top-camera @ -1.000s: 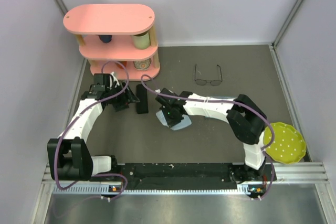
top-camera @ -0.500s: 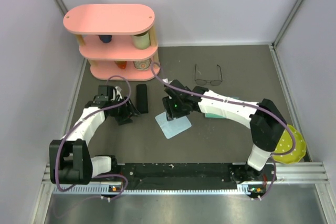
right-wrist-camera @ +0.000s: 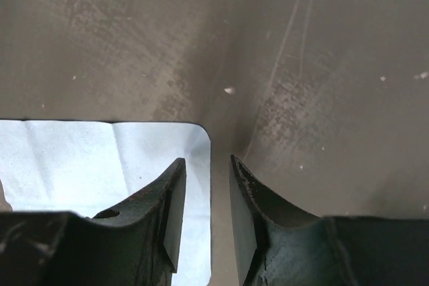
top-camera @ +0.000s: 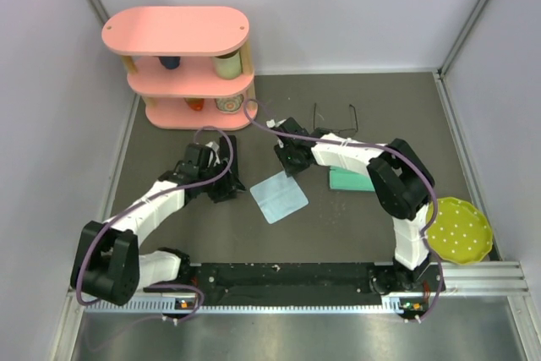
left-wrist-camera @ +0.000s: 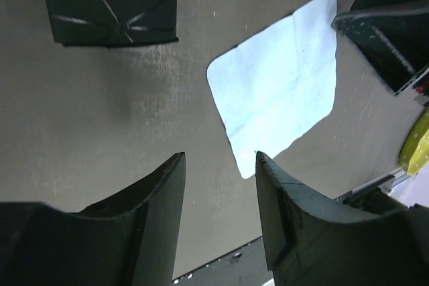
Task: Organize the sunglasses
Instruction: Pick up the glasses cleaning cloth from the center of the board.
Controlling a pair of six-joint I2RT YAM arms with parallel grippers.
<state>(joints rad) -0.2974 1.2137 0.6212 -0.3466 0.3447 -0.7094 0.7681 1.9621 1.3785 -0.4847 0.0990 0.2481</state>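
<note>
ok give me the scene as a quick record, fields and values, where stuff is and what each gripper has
wire-frame sunglasses: far side of table, partly hidden by right arm
light blue cloth: flat, mid-table
left gripper: open, empty, at the cloth's edge
right gripper: narrow gap, empty, over a cloth corner
black case: on table, ahead of left gripper
teal case: partly under right arm
pink shelf: far left

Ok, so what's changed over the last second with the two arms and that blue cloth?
The right gripper has drawn off the light blue cloth toward the far side, nearer the wire-frame sunglasses, and holds nothing. The left gripper has swung rightward and nearer, toward the cloth, open and empty. The cloth, bunched up a second ago, now lies flat; the sunglasses, the teal case and the pink shelf stayed put.
</note>
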